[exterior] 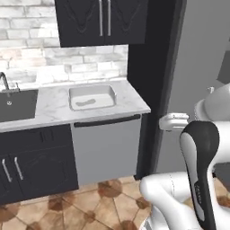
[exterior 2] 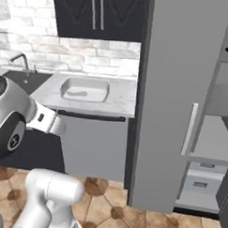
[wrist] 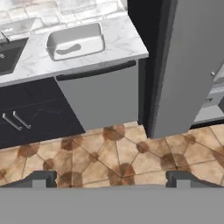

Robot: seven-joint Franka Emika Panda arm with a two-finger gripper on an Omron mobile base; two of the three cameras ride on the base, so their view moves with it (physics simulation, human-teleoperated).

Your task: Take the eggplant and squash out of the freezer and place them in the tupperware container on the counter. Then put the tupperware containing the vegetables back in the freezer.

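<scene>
- The tupperware container point(exterior: 92, 97) sits on the bench point(exterior: 54, 108), just to the right of the black sink point(exterior: 17, 104) and close to the bench's right end; something small and dark lies in its bottom, too blurred to make out.
- From the sink, the freezer point(exterior 2: 182, 90) stands well to the right, past the end of the bench, with a dark upright panel point(exterior: 155, 85) between the two.
- The tall grey door point(exterior 2: 175, 104) is shut, its slim pale handle point(exterior 2: 190, 128) near its right edge; grey inner shelves point(exterior 2: 213, 139) and a drawer point(exterior 2: 200, 180) show in the open compartment to its right.
- Below the tupperware container, a grey dishwasher front point(exterior: 108, 148) with a dark bar handle fills the cabinet run.
- The fingers point(wrist: 112, 179) stand wide apart with nothing between them, hanging over the brown tiled floor point(wrist: 118, 153) in front of the dishwasher, well clear of the tupperware container.
- Black wall cabinets point(exterior: 101, 20) hang above the bench, against a pale brick wall point(exterior: 31, 54).
</scene>
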